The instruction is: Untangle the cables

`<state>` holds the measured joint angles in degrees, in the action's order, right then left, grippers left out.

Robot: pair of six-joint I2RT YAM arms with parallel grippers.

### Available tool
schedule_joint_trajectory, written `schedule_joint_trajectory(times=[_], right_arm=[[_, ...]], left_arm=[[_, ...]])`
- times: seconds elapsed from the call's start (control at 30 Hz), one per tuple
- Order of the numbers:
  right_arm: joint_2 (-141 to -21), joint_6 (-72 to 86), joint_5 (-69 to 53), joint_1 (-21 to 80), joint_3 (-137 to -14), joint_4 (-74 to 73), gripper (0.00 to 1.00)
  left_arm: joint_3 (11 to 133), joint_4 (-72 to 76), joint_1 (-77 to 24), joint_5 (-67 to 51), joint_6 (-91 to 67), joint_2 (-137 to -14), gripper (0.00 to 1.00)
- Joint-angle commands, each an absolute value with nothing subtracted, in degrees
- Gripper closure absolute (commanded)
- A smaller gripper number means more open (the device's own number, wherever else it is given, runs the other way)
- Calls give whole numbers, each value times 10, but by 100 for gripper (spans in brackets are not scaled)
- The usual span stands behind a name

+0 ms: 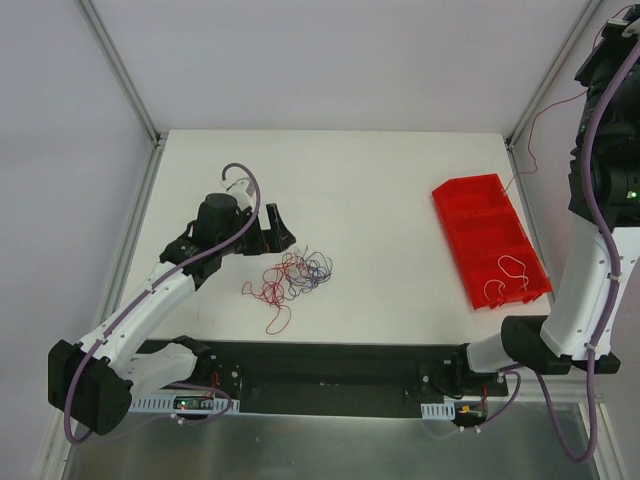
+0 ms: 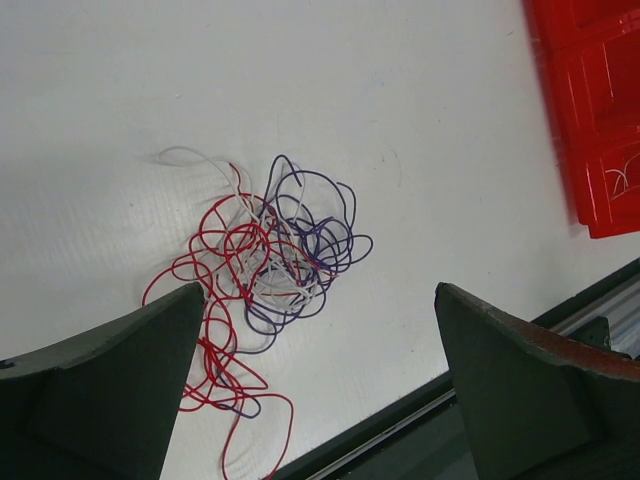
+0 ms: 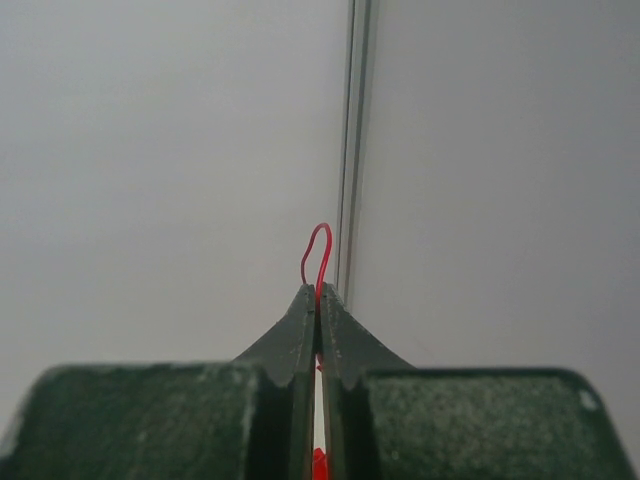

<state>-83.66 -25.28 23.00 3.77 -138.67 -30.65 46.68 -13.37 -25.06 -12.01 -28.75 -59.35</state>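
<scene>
White surface (image 1: 400,180) carries one loose tangle of cables (image 1: 295,275) just right of and a little nearer than the left gripper (image 1: 274,232), whose jaws stand wide apart and empty. The heap runs roughly left to right with a red tail toward the near edge, and the left arm is by far the closer. High at the far right, the right gripper (image 3: 318,312) is pinched tight on one red strand (image 3: 317,250) trailing toward the single red tray (image 1: 480,215), where one loop (image 1: 510,272) lies.
</scene>
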Motion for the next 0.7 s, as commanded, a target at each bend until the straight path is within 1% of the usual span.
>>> schedule_joint_trajectory(times=[0.0, 0.13, 0.3, 0.47, 0.67], right_arm=[[-849, -237, 214, 18, -1416, -281, 100], [-854, -234, 214, 3, -1408, -281, 100], [-835, -241, 229, -23, -1347, -278, 100], [-779, -218, 245, -37, -1209, -275, 100], [-671, -127, 230, -46, -996, -269, 100]], left_arm=[[495, -138, -249, -134, -273, -593, 1], [497, -139, -249, -136, -273, -594, 1], [495, -141, -249, -142, -275, -592, 1], [493, -141, -249, -148, -276, -592, 1], [492, -141, -249, -179, -268, -587, 1]])
